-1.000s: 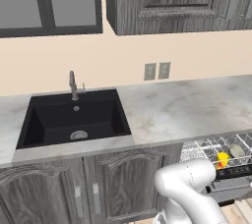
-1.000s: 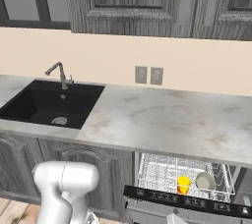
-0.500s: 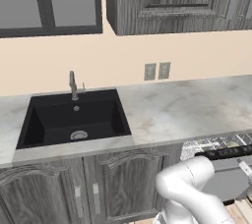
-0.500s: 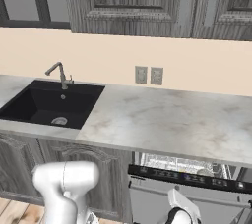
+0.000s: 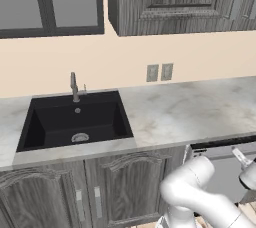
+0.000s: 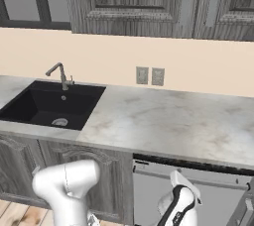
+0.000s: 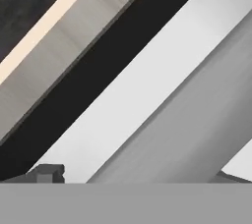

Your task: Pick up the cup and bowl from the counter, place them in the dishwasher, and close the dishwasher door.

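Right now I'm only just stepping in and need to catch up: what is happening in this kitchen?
The robot arm is low against the dishwasher door, which now stands nearly or fully shut under the counter; a second ago it hung open with the yellow cup and the bowl in the rack. The end effector is open and holds nothing, close against the grey panel.

My work surface is the counter (image 5: pixel 200 107), a long light marbled stone worktop running along the beige wall. A black sink (image 5: pixel 75 122) is set into its left part (rectangular basin, round drain in the floor). A metal faucet (image 5: pixel 74 87) stands on the counter at the sink's rear edge. From my right base camera, the same counter (image 6: pixel 168 121) spans the frame, with the sink (image 6: pixel 49 106) at left and the faucet (image 6: pixel 60 75) behind it.
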